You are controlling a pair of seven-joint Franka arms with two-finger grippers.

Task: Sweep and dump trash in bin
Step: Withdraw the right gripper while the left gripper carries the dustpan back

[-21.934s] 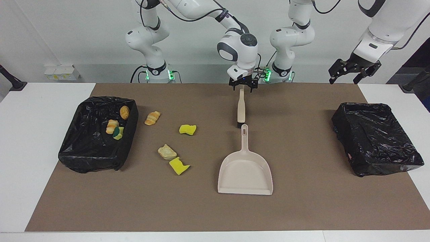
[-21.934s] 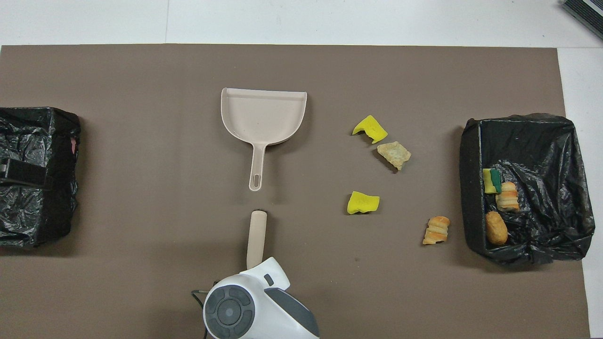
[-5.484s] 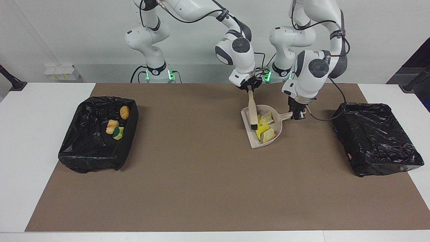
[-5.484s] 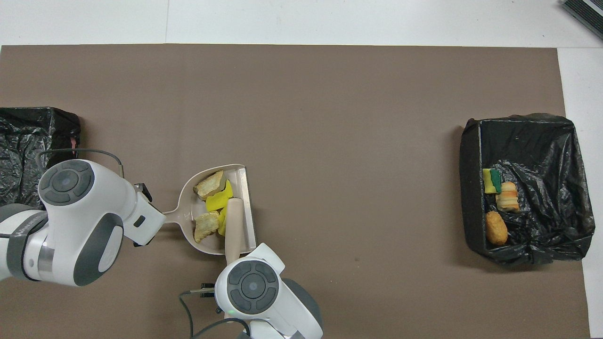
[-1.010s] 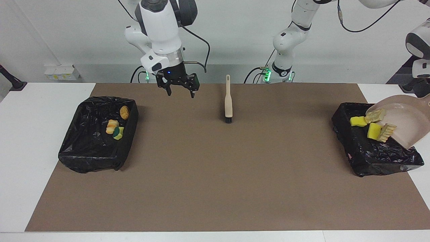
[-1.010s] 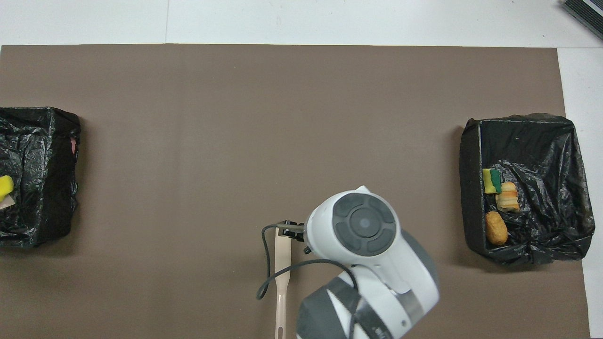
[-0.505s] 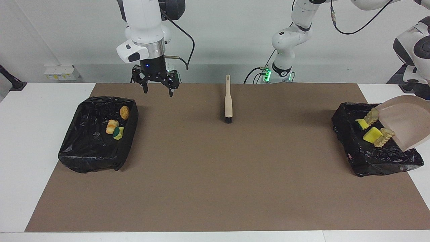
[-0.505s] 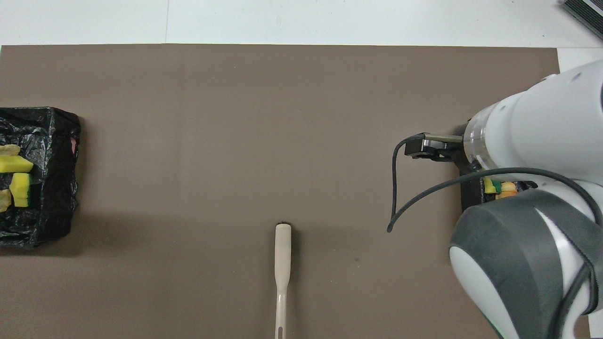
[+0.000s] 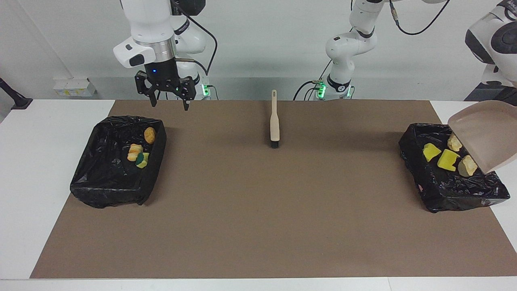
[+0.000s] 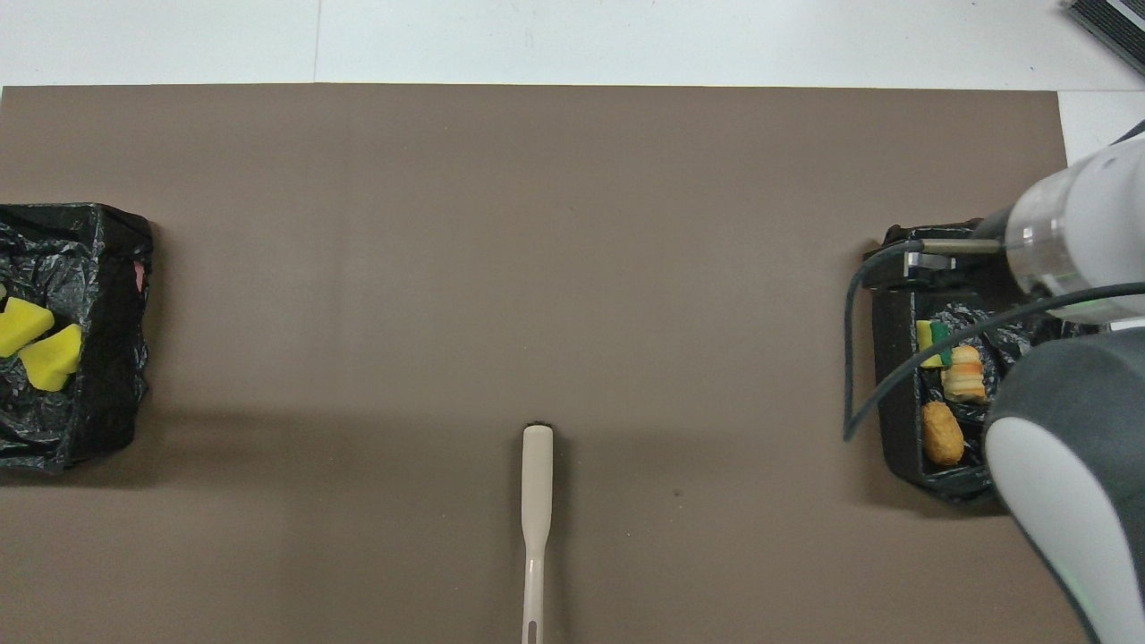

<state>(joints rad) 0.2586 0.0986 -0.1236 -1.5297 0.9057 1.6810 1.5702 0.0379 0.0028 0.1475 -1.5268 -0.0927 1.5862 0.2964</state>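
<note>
Spanning the bench (image 9: 24, 169) is a brown mat (image 9: 258, 222), now bare of scraps, so the sweeping looks done and the dump nearly so. Two black-lined bins sit at the ends: the bin at the left arm's end (image 9: 420, 178) has the tilted dustpan (image 9: 482, 137) over it, handle and left hand out of frame; that hand is clamped down, presumably on the dustpan handle, though the grip itself isn't visible. Four pieces of the trash (image 9: 447, 159), two yellow and two tan, lie in that bin. The bin at the right arm's end (image 9: 101, 190) holds three more scraps (image 9: 139, 151). Right hand (image 9: 168, 106) hangs with fingers spread wide and empty, over the mat just beside that bin, still drawing back. The brush (image 9: 274, 121) lies on the mat near the robots, mid-bench. Left to do: probably just setting the dustpan back down. No brands, labels or writing readable anywhere
</note>
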